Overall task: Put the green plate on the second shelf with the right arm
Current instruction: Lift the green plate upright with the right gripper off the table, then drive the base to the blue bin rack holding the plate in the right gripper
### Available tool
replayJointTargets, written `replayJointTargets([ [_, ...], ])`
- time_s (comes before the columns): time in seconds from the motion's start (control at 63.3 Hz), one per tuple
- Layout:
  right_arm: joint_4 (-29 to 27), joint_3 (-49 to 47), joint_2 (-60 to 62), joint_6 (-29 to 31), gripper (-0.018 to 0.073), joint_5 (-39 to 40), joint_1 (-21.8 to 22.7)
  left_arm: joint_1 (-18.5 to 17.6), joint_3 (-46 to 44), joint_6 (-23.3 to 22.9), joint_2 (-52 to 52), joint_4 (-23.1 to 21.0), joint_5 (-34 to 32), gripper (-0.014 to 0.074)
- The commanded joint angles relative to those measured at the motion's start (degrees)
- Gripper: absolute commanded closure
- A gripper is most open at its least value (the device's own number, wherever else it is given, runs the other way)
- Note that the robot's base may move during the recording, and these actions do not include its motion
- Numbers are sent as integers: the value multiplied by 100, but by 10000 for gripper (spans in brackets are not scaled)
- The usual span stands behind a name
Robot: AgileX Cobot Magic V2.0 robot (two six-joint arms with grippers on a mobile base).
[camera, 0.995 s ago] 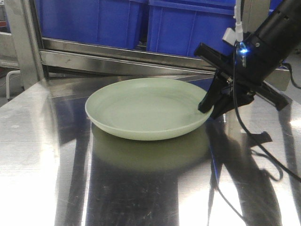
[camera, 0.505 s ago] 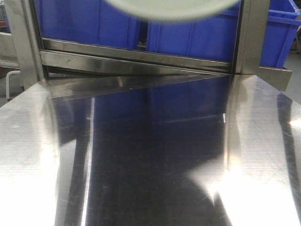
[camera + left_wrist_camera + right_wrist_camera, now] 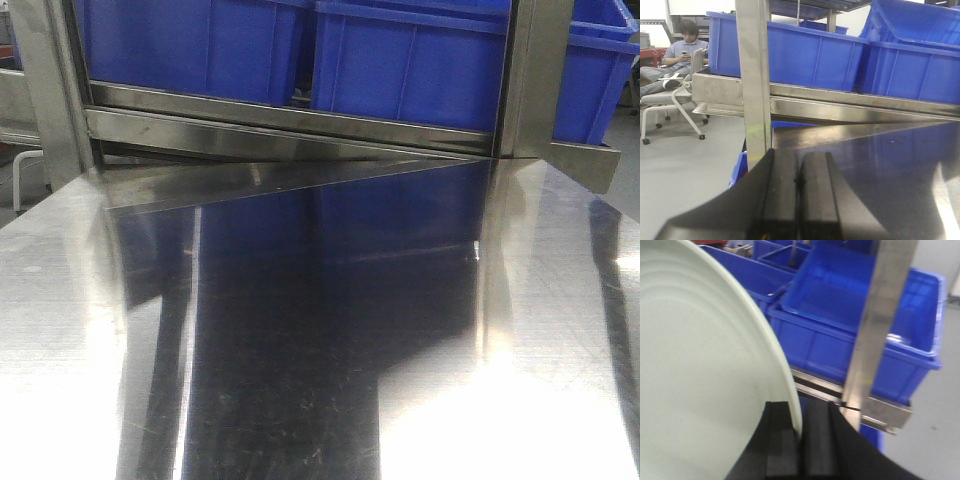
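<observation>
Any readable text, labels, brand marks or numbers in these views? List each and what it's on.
None: no view shows any legible text.
green plate: plain, no mark.
blue bins: no label or number on the faces shown.
shelf frame and table: bare metal, reflections only.

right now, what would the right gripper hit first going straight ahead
The right gripper, shut on the green plate, would likely meet the blue bin first; depth is unclear.
</observation>
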State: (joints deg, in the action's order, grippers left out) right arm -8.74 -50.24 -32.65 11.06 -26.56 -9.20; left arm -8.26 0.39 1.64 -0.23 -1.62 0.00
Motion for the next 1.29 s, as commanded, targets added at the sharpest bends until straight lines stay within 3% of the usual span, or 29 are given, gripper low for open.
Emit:
replayJointTargets([
  [0.0, 147, 172, 340, 13, 503, 829, 160, -33, 227, -14, -100, -32, -440, 466],
  [0.142, 147, 899, 673, 1, 503, 1333, 269, -33, 227, -14, -100, -32, -440, 466],
  [0.347, -45, 2013, 771, -240, 503, 3127, 269, -33, 227, -14, -100, -32, -440, 466],
  [0.489, -94, 2558, 771, -240, 501, 3870, 269, -33, 227, -14, -100, -32, -440, 466],
  [1.279, -94, 3036, 771, -240, 499, 3939, 269, -33, 227, -14, -100, -32, -440, 466],
])
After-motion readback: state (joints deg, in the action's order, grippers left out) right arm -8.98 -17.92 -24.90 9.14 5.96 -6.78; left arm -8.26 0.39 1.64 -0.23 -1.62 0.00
